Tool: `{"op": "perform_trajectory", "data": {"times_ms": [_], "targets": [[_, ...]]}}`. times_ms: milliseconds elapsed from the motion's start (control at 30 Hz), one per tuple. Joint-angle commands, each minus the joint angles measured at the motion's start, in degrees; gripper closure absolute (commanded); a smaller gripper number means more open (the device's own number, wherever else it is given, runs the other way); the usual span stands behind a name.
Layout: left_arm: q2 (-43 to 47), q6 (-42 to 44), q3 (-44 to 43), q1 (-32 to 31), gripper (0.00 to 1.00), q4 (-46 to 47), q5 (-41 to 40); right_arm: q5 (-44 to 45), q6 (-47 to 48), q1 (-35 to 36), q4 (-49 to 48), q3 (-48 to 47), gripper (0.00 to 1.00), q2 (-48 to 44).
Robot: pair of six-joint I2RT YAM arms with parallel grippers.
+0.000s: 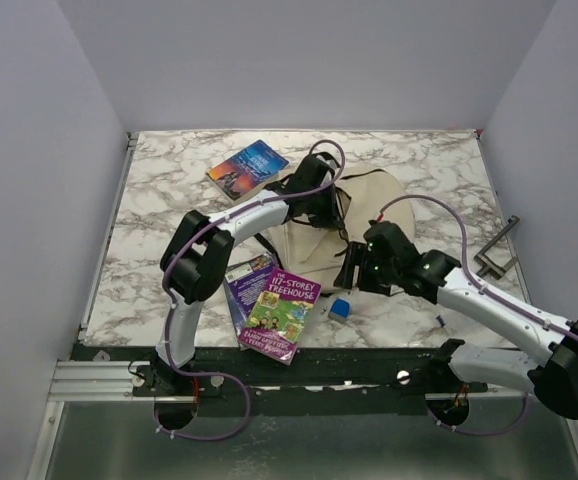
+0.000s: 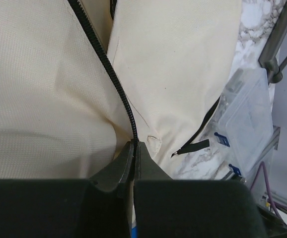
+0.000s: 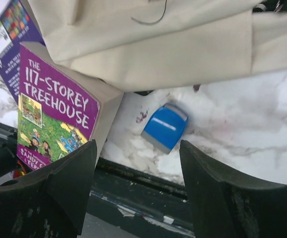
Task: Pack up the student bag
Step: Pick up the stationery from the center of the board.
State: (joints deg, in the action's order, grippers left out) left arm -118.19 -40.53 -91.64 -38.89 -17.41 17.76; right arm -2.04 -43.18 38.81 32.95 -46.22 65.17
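Note:
The student bag (image 1: pixel 374 205), cream fabric with black trim, lies mid-table. My left gripper (image 1: pixel 319 205) rests on it. In the left wrist view this gripper (image 2: pixel 134 144) is shut on the bag's black zipper (image 2: pixel 111 74), with cream fabric (image 2: pixel 44 99) on both sides. My right gripper (image 1: pixel 354 272) hovers at the bag's near edge. Its jaws (image 3: pixel 137 146) stand open and empty above a small blue eraser (image 3: pixel 165 127). To their left lies the purple "117-Storey Treehouse" book (image 3: pixel 54 116), and the bag's edge (image 3: pixel 173 54) is beyond.
The purple book (image 1: pixel 281 312) lies near the front edge on another purple book (image 1: pixel 244 280), with the blue eraser (image 1: pixel 340 308) beside it. A blue book (image 1: pixel 247 168) lies at the back left. A metal clamp (image 1: pixel 494 250) sits at the right edge, a clear plastic box (image 2: pixel 248 114) near the bag.

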Motion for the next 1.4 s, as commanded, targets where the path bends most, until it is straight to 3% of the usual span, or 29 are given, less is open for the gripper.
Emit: {"op": "perform_trajectory", "data": {"times_ms": [0,133,367,900,1367], "targets": [[-1.13,-1.33,-0.79,-0.57,1.0,-3.16,8.62,13.8,-15.77,8.05,5.79,3.61,0.28,-0.93],[-2.2,-1.3,-1.89,-0.55,1.0,-3.5,9.65,16.04,-22.5,14.21,3.62,5.34,0.26,1.31],[-2.15,-0.96,-2.29,-1.03,1.0,-3.66,10.55,26.28,-33.19,24.43,7.91,1.93,0.25,7.83],[-2.3,0.08,-3.65,-1.64,1.0,-4.65,10.15,30.07,-31.44,25.09,5.3,-2.93,0.27,19.12],[-2.64,0.63,-4.34,-1.67,1.0,-5.43,9.85,30.41,-31.28,25.16,2.4,0.87,0.5,21.26]]}}
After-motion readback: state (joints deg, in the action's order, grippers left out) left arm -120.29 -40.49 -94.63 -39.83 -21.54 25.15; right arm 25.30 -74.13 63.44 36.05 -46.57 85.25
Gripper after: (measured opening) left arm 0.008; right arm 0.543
